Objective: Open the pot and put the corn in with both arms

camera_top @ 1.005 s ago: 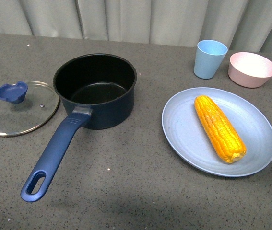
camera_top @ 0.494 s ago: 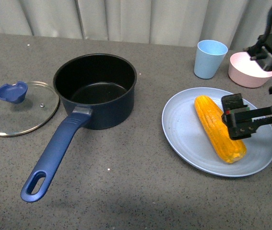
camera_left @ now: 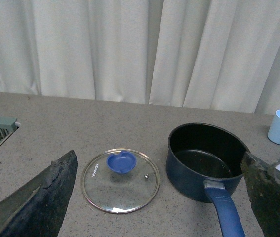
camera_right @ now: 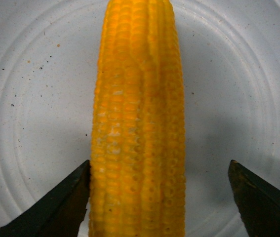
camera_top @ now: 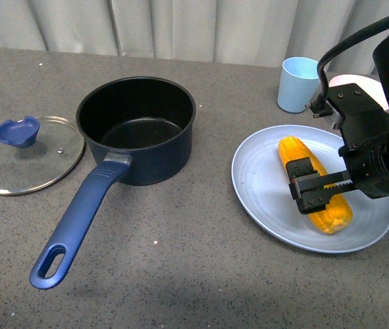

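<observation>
The navy pot [camera_top: 136,128] stands open at the left of centre, its long handle [camera_top: 77,221] pointing toward me; it also shows in the left wrist view [camera_left: 206,160]. The corn [camera_top: 297,155] lies on a pale blue plate [camera_top: 263,185] at the right. My right gripper [camera_top: 317,192] hovers over the cob's middle, open. In the right wrist view the corn [camera_right: 139,123] lies between the spread fingers [camera_right: 60,207], nearer one of them. My left gripper [camera_left: 159,197] is open and empty, out of the front view, on the near side of the lid and pot, pointing level toward them.
The glass lid [camera_top: 28,153] with a blue knob lies flat to the left of the pot; it also shows in the left wrist view [camera_left: 120,179]. A pale blue cup [camera_top: 297,82] and a pink bowl, mostly hidden by my right arm, stand at the back right.
My right arm came in from the right and moved left and down over the corn. Pot, lid and corn have not moved.
</observation>
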`<state>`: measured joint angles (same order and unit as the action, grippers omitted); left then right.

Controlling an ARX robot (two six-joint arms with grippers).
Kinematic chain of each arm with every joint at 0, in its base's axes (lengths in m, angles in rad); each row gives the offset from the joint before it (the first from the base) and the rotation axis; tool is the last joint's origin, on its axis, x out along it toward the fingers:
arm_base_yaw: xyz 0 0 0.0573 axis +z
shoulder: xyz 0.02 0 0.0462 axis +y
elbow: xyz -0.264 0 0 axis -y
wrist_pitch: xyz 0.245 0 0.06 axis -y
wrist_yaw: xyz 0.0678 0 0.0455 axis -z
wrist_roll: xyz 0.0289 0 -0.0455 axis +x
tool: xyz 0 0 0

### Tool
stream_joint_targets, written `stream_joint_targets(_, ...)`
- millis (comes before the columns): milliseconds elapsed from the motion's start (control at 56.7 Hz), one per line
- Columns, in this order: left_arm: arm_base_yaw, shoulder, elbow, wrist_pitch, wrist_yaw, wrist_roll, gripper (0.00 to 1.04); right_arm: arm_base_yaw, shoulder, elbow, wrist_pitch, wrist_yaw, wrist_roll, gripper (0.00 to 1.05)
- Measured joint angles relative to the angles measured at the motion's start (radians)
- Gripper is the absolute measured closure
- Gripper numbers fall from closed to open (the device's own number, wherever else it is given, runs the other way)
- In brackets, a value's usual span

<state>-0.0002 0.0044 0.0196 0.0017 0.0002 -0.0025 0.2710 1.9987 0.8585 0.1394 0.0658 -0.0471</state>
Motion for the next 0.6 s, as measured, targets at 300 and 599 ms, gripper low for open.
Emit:
stream_joint_targets(300, 0.000, 0.000, 0.000, 0.000, 0.000, 0.000, 0.07, 0.004, 0.004, 0.013, -0.016, -0.010, 0.004, 0.65)
stream_joint_targets(599, 0.000, 0.000, 0.000, 0.000, 0.000, 0.000, 0.07, -0.019, -0.137, 0.021, -0.082, -0.205, 0.022, 0.88)
